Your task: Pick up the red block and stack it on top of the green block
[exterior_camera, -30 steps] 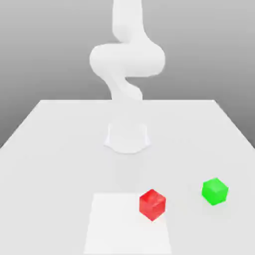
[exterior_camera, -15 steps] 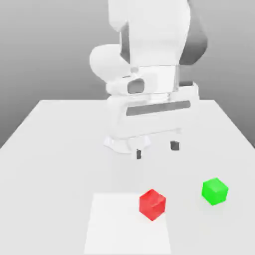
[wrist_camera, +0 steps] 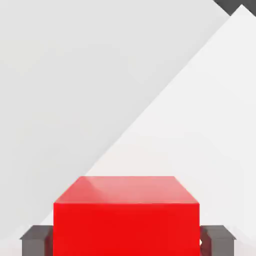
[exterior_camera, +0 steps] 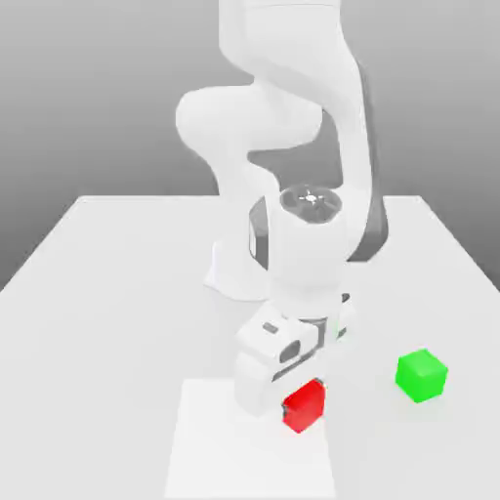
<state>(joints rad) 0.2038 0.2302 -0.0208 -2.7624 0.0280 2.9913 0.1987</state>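
Between two dark grey fingers (wrist_camera: pixel 36 239), a red block (wrist_camera: pixel 126 215) sits framed in the hand view, one finger on each side of it. The fingers are spread just wider than the block, with a thin sliver of gap visible at one side; whether they press on it I cannot tell. The block is a glossy bright-red cube with plain flat faces and sharp edges, its top face catching a soft sheen.

From the exterior view, the white Franka arm (exterior_camera: pixel 293 146) bends down over the near part of the counter (exterior_camera: pixel 107 273), its smooth rounded hand (exterior_camera: pixel 276 361) lowered right against the red block (exterior_camera: pixel 305 405). The block rests on a slightly brighter square patch (exterior_camera: pixel 210 449) of the pale, matte counter. A green block (exterior_camera: pixel 422 375), equally glossy and the same size, sits apart toward the exterior view's right, untouched on the plain surface.
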